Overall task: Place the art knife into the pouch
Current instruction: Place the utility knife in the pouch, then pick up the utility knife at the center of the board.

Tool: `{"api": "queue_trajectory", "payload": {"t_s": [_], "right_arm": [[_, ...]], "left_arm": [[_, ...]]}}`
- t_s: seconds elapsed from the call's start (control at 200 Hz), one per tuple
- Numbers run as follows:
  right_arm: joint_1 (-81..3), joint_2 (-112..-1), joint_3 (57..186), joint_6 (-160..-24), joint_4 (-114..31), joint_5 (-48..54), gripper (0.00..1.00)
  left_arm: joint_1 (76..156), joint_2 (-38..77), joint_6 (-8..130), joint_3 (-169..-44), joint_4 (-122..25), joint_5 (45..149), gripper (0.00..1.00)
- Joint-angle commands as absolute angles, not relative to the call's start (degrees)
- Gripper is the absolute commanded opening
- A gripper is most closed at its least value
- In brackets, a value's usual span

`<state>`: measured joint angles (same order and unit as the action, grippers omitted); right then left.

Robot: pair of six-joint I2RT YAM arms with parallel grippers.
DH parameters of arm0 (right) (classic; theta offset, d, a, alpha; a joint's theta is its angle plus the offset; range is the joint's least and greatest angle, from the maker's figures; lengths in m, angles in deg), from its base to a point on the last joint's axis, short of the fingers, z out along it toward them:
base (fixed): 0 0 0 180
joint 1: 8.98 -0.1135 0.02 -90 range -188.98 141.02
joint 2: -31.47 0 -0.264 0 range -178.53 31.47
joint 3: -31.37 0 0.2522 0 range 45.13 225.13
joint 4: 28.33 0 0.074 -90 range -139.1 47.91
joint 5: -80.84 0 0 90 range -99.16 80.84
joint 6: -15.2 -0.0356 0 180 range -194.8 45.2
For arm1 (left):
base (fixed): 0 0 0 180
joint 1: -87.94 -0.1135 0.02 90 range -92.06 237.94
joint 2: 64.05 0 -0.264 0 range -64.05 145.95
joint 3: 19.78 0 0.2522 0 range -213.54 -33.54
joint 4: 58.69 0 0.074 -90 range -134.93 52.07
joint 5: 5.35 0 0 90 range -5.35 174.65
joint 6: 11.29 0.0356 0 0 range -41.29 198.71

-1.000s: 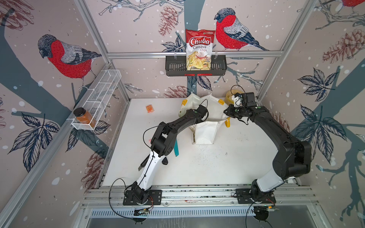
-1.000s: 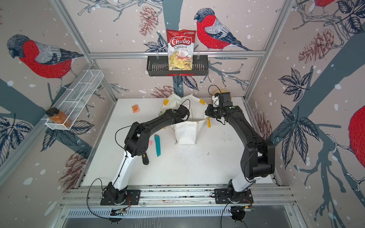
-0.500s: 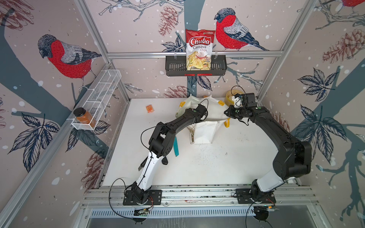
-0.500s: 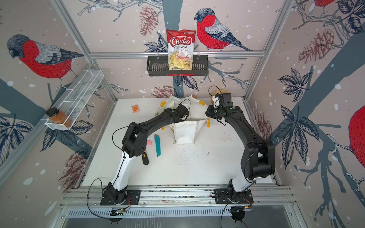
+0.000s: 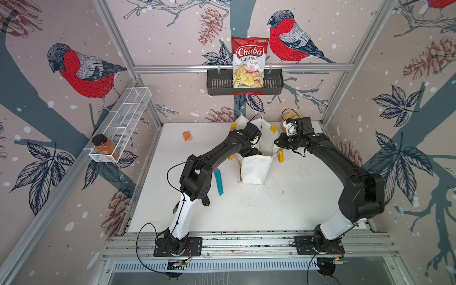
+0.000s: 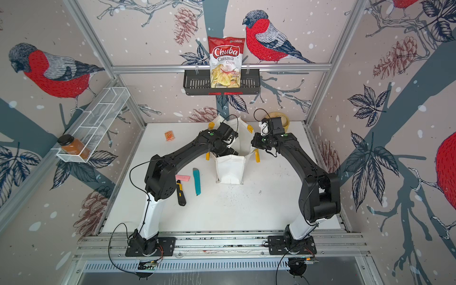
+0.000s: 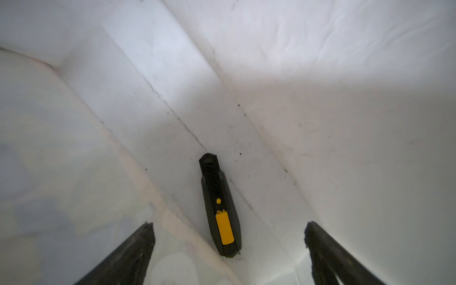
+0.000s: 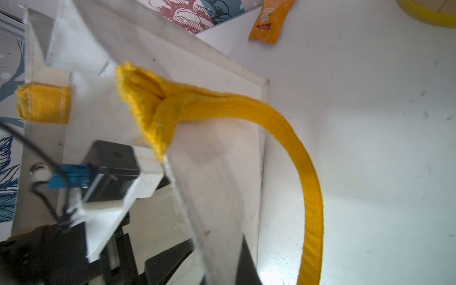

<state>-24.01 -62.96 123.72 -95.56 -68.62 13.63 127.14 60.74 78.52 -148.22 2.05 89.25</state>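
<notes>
Black-yellow art knife lies inside white pouch (standing open)

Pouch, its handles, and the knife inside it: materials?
Pouch: white woven fabric, matte; creases and stitched seams show.
Handles: yellow woven webbing, coarse weave, frayed end.
Knife: likely moulded plastic, satin black body with a yellow slider; blade not visible.

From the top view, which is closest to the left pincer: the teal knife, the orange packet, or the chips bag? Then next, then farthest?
Measured from the left pincer inside the pouch:
1. Teal knife, on the table beside the pouch.
2. Orange packet, toward the table's back-left corner.
3. Chips bag, up in the black wall basket.
</notes>
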Motion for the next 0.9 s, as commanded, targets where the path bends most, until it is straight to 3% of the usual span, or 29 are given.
{"api": "queue_trajectory", "payload": {"t_s": [0.0,0.185,0.56,0.896], "right_arm": [[-24.0,-63.4,123.3,-95.1,-65.6,14.5,0.00],[-24.0,-63.8,122.0,-95.6,-63.3,16.3,0.00],[-24.2,-63.6,120.7,-95.3,-61.2,16.2,0.00],[-25.6,-63.5,120.1,-92.9,-59.3,17.2,0.00]], "left_arm": [[127.7,58.0,77.2,-150.7,1.5,90.7,0.96],[128.0,51.6,75.5,-149.2,-0.5,86.1,0.96],[127.8,31.1,67.6,-130.3,-14.7,73.4,0.96],[126.3,22.6,53.2,-114.2,-10.6,64.2,0.96]]}}
